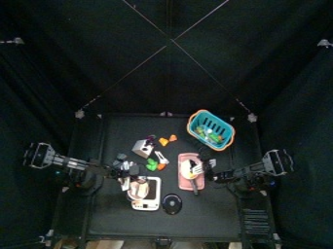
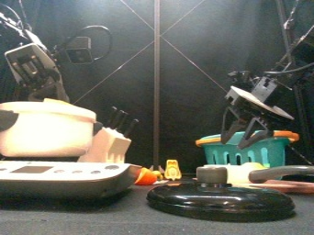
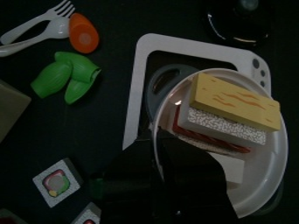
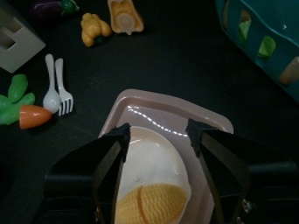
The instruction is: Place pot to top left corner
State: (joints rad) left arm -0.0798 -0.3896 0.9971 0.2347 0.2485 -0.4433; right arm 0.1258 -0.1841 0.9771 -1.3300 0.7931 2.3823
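Black curtains all round, and the flat black tabletop (image 1: 117, 219) is pretty cluttered. The small round whitish-silver toy pot (image 3: 251, 171) sits on a white rectangular flat device (image 3: 149, 54) near the front left corner of the desk, with a layered toy sandwich (image 3: 233, 109) lying in it. The bare top left corner (image 1: 93, 121) is well apart from it, along the far edge.

The left gripper (image 3: 158, 179) hangs right over the pot, but it's just a dark blob in the wrist view, so I can't tell how its jaws stand. The right gripper (image 4: 167, 162) is spread wide, its 2 jaws straddling a white toy pan with a piece (image 4: 152, 179) of toy corn in it that lies on a pink tray (image 4: 152, 109) toward the front right.

A dark round lid (image 2: 221, 195) lies at the front edge, just beside the device. The teal basket (image 1: 211, 128) stands near the far right corner. A green toy pea pod (image 3: 65, 77), an orange carrot (image 3: 82, 32) and a white fork (image 3: 35, 26) lie together mid-desk.
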